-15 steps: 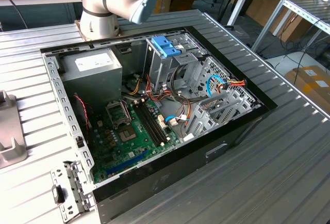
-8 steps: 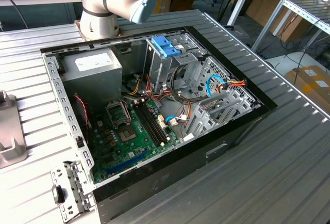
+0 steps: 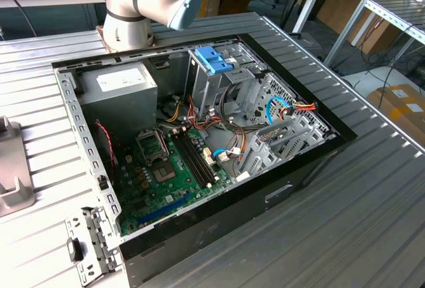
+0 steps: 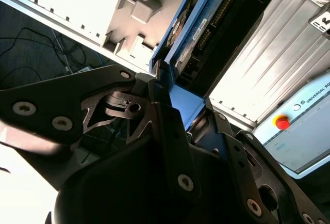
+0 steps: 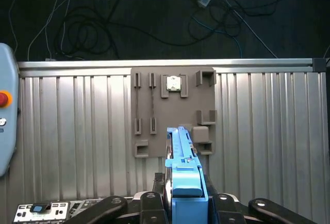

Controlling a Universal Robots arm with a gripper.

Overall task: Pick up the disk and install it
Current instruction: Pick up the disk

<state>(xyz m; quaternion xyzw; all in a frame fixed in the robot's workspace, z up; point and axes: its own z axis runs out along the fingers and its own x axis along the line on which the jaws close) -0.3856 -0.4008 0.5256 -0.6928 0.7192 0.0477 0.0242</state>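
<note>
The disk (image 5: 183,170) wears a bracket of smooth, faintly glossy blue plastic; in the second wrist view its body is dark metal with a pale paper label. The gripper (image 4: 180,92) clamped on it is matt black, dotted with bright metal screw heads. The table (image 3: 372,188) is ribbed silver-grey metal with a dull sheen. The computer case (image 3: 219,228) is matt black outside and bare grey sheet metal inside. The holder plate (image 5: 172,108) looks like matt grey plastic.

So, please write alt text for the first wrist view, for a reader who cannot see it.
The gripper holds the disk, seen edge-on with its blue bracket, above a ribbed metal table. On the table lies a grey fixture plate with slots and one small square chip; cables lie on the dark floor.
</note>
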